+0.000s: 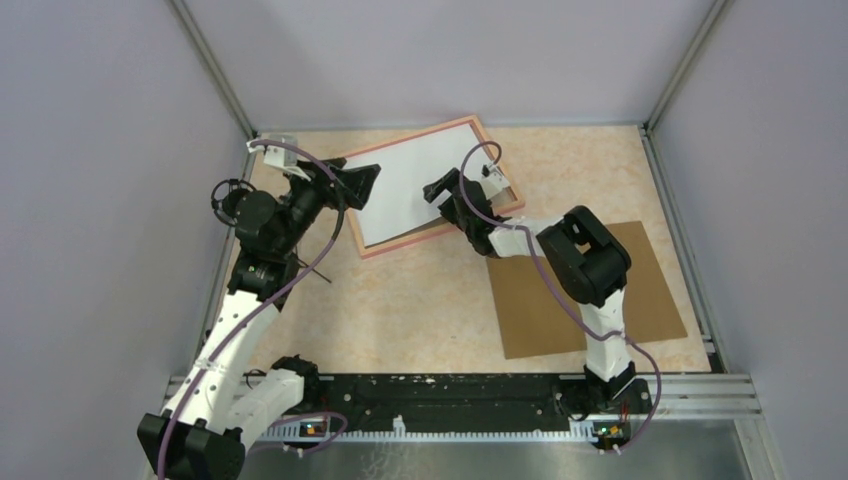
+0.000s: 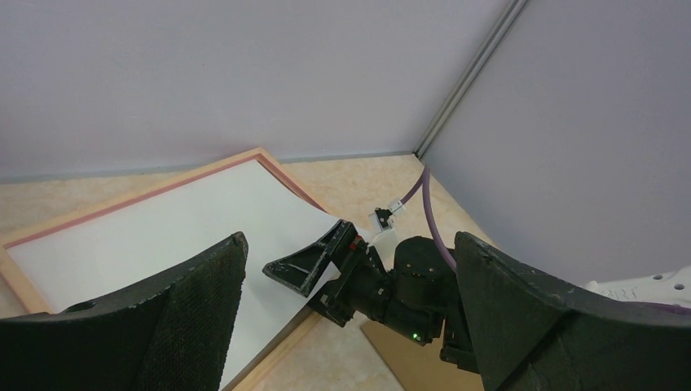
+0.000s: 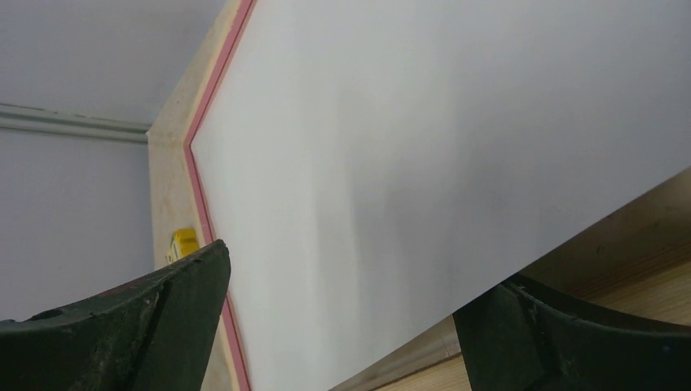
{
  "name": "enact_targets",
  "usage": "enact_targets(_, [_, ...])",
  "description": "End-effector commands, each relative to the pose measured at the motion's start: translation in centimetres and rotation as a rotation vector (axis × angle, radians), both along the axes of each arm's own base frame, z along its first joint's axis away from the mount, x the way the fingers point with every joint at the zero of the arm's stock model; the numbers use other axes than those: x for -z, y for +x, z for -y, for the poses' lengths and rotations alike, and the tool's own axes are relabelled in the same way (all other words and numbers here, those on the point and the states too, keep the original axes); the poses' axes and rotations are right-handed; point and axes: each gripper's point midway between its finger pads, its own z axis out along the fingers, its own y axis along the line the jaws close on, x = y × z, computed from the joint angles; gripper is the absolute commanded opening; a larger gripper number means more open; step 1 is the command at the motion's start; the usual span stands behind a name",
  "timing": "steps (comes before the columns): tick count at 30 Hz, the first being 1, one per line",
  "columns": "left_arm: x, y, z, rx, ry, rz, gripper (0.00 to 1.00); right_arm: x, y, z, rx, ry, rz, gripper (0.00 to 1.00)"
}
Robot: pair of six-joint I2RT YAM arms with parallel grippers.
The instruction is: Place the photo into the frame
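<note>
- We are seating the photo (image 1: 415,190) in the frame (image 1: 410,138). The photo is lying white back up inside the frame's rails and covering nearly the whole opening.
- The left gripper (image 1: 358,185) is hovering over the frame's left short rail. Its fingers are spread wide and gripping nothing.
- The right gripper (image 1: 440,190) is hovering over the photo just inside the frame's near long rail. Its fingers are also spread and, as far as we can see, holding nothing.
- The cardboard (image 1: 600,300) is lying off the frame's near right corner, close to it; the right arm is hiding whether the two touch.
- To do this well, we are judging that the sheet needs a nudge toward the frame's near long rail until every edge drops inside. After that a fingertip should press flat along the near edge. The push should be light, since the print looks likely to bend, and the left gripper could steady the frame so it is not sliding.
- The right wrist view is showing what the top view is too: one photo edge is stopping short of the pale wooden rail.
- The left wrist view is showing the photo's corner beside the right gripper, which seems to be riding over the rail.
- Only the top view is giving us the whole frame outline and the cardboard.
</note>
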Motion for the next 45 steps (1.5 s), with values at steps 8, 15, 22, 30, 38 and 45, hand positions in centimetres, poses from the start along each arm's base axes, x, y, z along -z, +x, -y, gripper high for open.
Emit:
enact_targets(8, [-1.9,-1.1,0.2,0.027,-0.026,0.074,0.99,-4.6,-3.0,1.1,-0.049,-0.055,0.031,0.99])
enact_targets(15, [-1.2,-0.6,0.7,0.048,-0.028,0.045,0.99,-6.1,-4.7,4.3,0.003,-0.092,0.072,0.99])
enact_targets(22, [-0.1,0.3,1.0,0.058,-0.028,-0.002,0.99,-10.7,-4.1,7.2,0.041,-0.236,0.247,0.99])
enact_targets(30, [4.3,2.4,5.2,0.236,-0.007,-0.216,0.99,-11.2,-1.7,13.0,0.034,-0.415,0.231,0.99])
enact_targets(38, [13.3,0.1,15.3,0.389,0.215,-0.425,0.99,-10.4,-1.7,24.6,0.18,-0.516,0.041,0.99])
enact_targets(45, [19.8,-6.8,22.1,0.58,0.047,-0.735,0.99,-9.1,-5.6,36.9,0.399,-0.651,-0.157,0.99])
